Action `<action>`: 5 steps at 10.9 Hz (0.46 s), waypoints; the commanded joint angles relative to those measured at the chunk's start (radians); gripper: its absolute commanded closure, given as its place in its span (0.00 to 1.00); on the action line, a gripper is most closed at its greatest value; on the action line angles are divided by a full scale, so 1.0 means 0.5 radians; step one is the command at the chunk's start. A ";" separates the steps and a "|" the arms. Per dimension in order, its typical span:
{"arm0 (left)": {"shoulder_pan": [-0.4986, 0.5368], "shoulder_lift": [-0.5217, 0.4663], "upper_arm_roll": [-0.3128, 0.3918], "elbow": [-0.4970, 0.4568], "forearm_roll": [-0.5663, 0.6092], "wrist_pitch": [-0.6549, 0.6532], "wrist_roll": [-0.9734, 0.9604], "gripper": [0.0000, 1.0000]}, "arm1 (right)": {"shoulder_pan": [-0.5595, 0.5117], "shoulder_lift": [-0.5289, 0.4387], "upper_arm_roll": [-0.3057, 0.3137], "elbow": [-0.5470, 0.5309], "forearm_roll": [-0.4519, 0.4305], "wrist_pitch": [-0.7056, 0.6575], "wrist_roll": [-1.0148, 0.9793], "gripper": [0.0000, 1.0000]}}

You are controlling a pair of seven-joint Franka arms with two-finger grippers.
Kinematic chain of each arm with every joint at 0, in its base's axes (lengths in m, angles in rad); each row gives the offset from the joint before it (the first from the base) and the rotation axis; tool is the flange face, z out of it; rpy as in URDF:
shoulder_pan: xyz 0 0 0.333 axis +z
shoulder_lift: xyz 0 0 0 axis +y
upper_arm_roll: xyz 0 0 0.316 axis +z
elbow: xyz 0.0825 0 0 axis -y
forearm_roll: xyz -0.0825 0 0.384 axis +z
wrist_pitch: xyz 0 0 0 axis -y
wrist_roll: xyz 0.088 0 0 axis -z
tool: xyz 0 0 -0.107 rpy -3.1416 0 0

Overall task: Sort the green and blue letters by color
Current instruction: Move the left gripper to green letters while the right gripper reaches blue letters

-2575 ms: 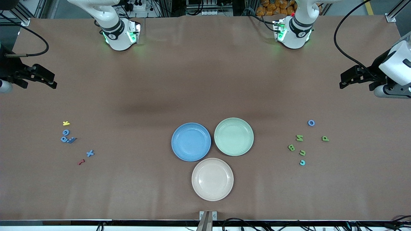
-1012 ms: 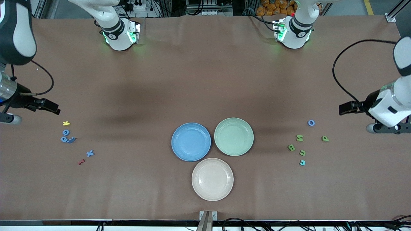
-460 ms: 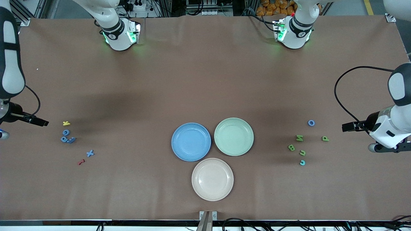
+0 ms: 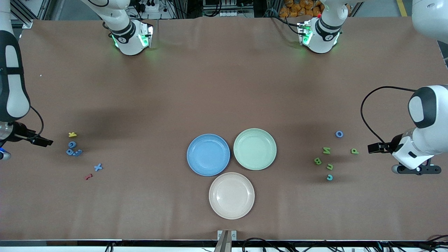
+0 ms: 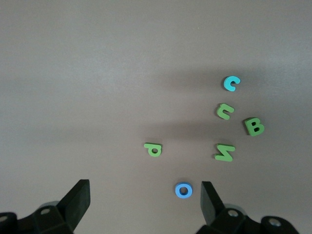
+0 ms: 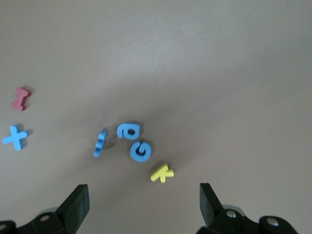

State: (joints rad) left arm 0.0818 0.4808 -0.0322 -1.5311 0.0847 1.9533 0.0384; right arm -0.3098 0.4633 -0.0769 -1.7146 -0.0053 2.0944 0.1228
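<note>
Blue letters (image 6: 131,141) lie near the table's right-arm edge, green letters (image 5: 234,136) near its left-arm edge. Both the left gripper (image 5: 144,202) and right gripper (image 6: 144,202) hover spread and empty. Expect light, stiff pieces; pinch each across its flat sides.

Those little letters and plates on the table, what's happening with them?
Nothing is held yet. The left gripper, fingers open, hovers by the green letters at its end of the table; the right gripper, also open, hovers by the blue letters at its end. The blue plate and green plate hold nothing.
</note>
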 commanded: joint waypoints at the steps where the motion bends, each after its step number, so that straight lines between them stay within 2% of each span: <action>1: 0.020 0.011 -0.031 -0.186 0.024 0.253 0.031 0.00 | -0.015 0.144 0.019 0.070 0.059 0.103 0.067 0.00; 3: 0.023 0.023 -0.028 -0.346 0.024 0.507 0.031 0.00 | 0.012 0.260 0.019 0.134 0.216 0.112 0.125 0.00; 5: 0.042 0.051 -0.031 -0.450 0.024 0.673 0.046 0.00 | 0.067 0.352 0.019 0.171 0.216 0.119 0.275 0.00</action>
State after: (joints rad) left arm 0.0835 0.5118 -0.0362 -1.6843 0.0847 2.2004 0.0385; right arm -0.3014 0.5685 -0.0721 -1.6883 0.0830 2.1558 0.1813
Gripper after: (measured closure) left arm 0.000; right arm 0.000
